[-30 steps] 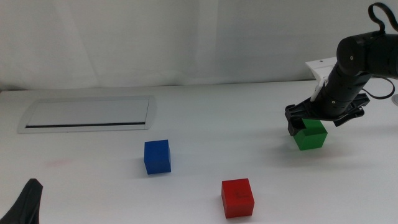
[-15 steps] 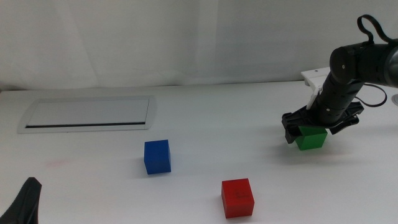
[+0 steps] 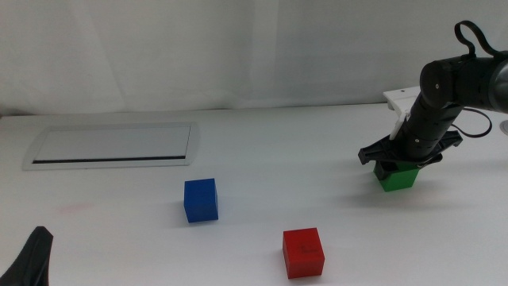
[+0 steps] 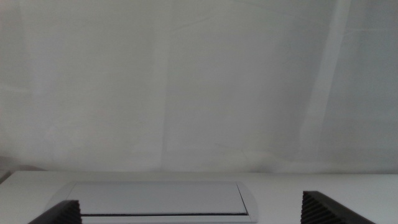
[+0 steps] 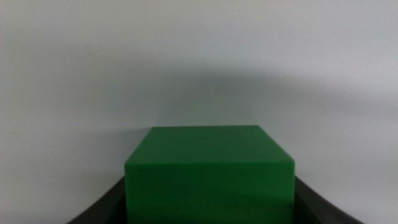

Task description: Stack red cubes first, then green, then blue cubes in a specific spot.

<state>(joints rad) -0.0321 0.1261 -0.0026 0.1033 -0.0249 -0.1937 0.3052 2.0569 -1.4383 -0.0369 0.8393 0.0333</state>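
- Right hand [image 3: 399, 164] — low over the green cube [image 3: 397, 177] at the bench's [image 3: 302, 151] right side, jaws gripping its sides.
- Red cube [image 3: 303, 252] — near front centre, nothing stacked on it.
- Blue cube [image 3: 200, 199] — well apart, left of centre.
- Left hand [image 3: 32, 258] — waiting at the bottom-left edge, jaws wide apart.

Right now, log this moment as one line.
right hand: around green cube, on table | left hand: waiting | red cube, blue cube: unstacked
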